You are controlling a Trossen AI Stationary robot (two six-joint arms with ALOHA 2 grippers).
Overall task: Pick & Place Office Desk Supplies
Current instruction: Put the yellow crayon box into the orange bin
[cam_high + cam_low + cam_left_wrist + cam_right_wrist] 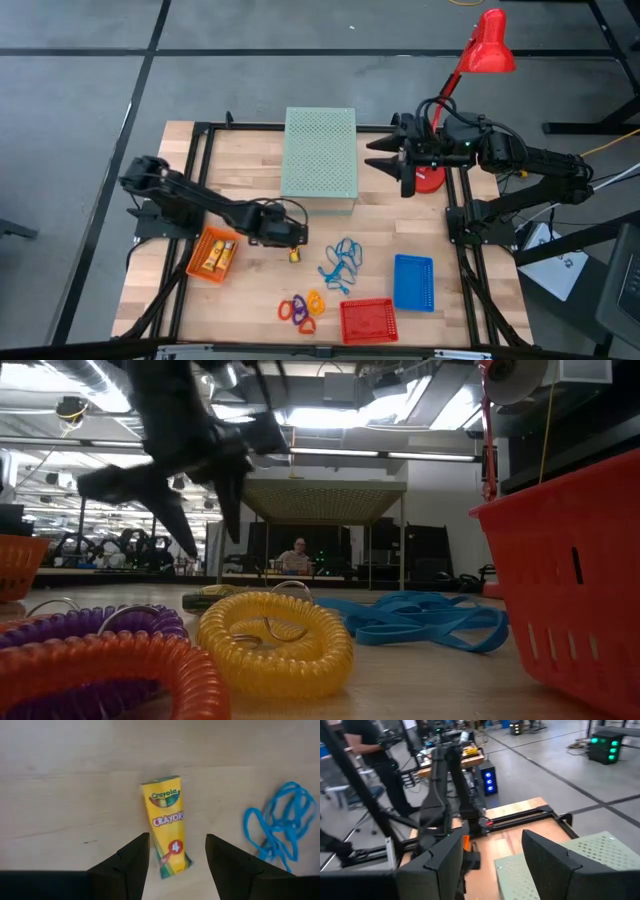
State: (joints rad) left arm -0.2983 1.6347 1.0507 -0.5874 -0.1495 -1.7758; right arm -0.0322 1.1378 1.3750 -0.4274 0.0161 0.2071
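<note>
Hanging over the wooden table point(250, 300), the left gripper point(292, 243) is seen with its claw spread wide and nothing held. A small yellow crayon pack point(166, 825) is found lying flat on the wood just under the two fingers point(125, 865). The blue loops point(342, 262) are placed near it. Two more yellow packs are kept in the orange basket point(212, 256). The coil rings point(301, 306) are laid beside the red basket point(368, 320). The right gripper point(390, 156) is held up by the green box point(319, 160), also spread wide and empty.
</note>
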